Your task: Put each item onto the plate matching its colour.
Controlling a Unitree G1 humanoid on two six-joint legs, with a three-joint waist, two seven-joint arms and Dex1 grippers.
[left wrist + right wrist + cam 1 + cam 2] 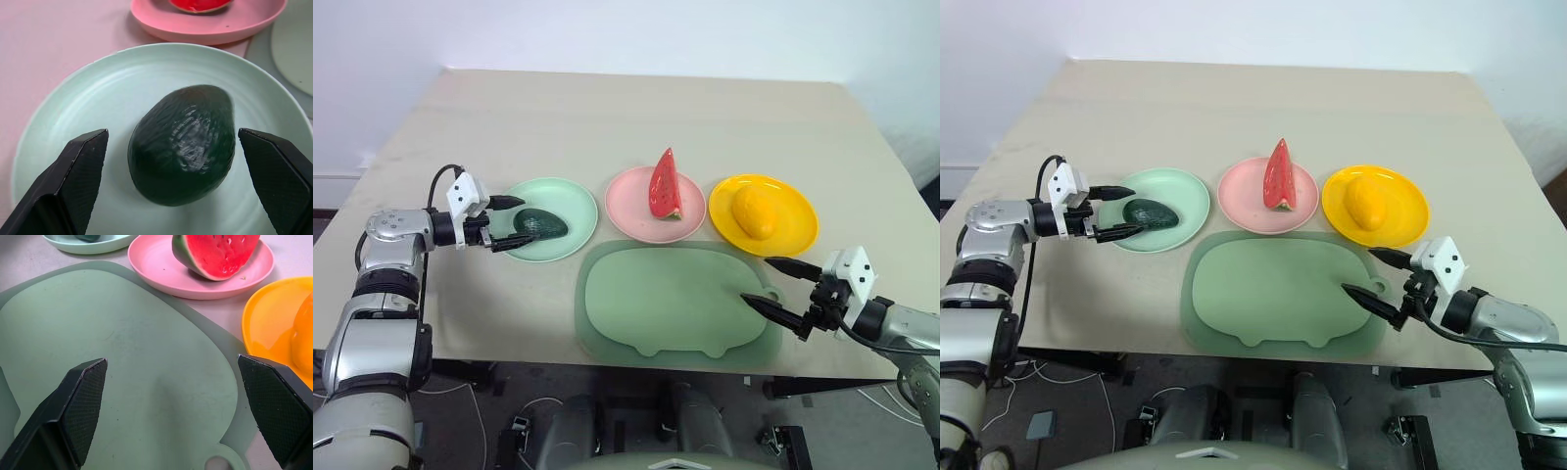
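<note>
Resting avocado (183,144) inside green plate (570,201) rim, left gripper (509,221) agape

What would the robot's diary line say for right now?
avocado on green plate | left tool open around it | watermelon on pink plate | mango on yellow plate

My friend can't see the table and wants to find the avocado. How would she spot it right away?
Start at the big pale green mat near the front of the table; three plates sit in a row behind it. Go to the mint green plate at the robot's left end, where the left gripper stands open around the avocado. It is the only dark, bumpy fruit; the others are red and yellow.
</note>
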